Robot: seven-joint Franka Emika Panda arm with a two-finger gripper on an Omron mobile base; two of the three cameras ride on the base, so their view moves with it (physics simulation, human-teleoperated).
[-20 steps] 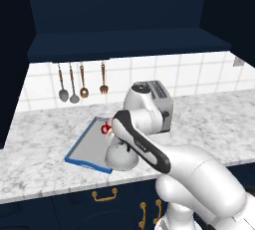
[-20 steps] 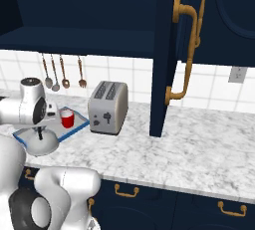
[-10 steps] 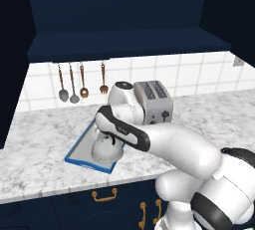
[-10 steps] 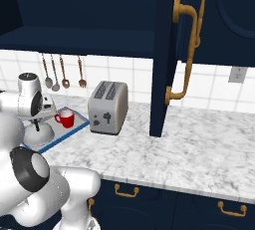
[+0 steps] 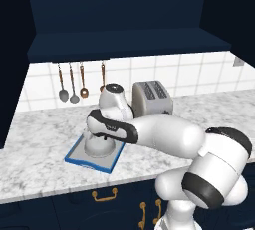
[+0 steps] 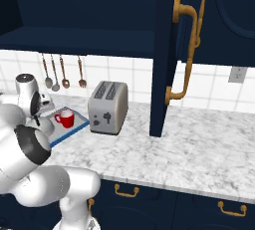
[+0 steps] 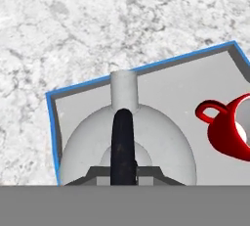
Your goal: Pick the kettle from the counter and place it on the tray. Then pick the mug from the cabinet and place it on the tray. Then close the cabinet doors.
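With kettle and mug both standing on the tray, what is left is the open door, which hangs well off to the arm's right, past the toaster, its brass handle running vertically. Low over the tray, the gripper has its jaws closed on the kettle's handle, seemingly still holding it.
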